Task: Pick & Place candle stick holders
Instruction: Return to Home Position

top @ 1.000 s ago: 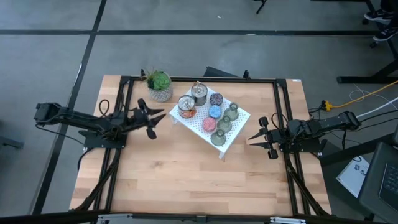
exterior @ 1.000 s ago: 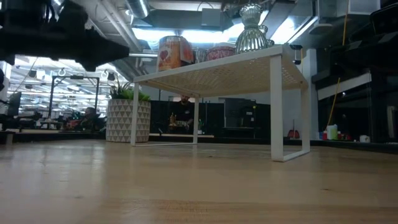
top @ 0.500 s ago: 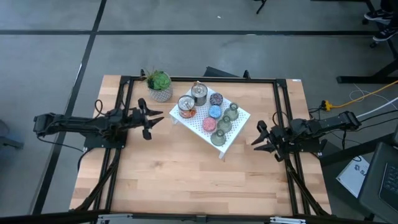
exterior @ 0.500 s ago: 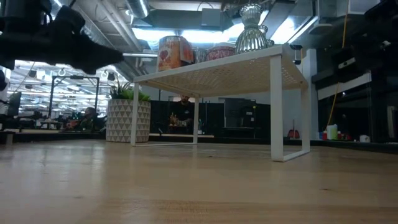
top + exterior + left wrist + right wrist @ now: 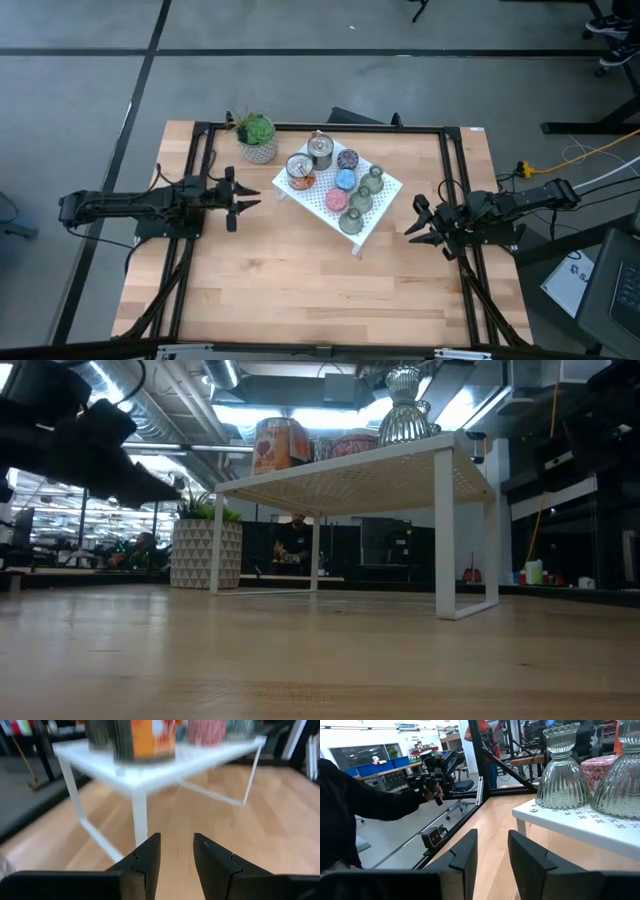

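On the white perforated stand (image 5: 320, 203), mid tabletop (image 5: 300, 290): eight candle stick holders (image 5: 346, 180), upright. Olive glass bells (image 5: 561, 767) are probably rigid, breakable and slick; take at the neck. Silver tins (image 5: 300, 168) are likely light; take across the sides. Left end effector (image 5: 243, 196) and right end effector (image 5: 414, 221): released, empty, flanking the stand.
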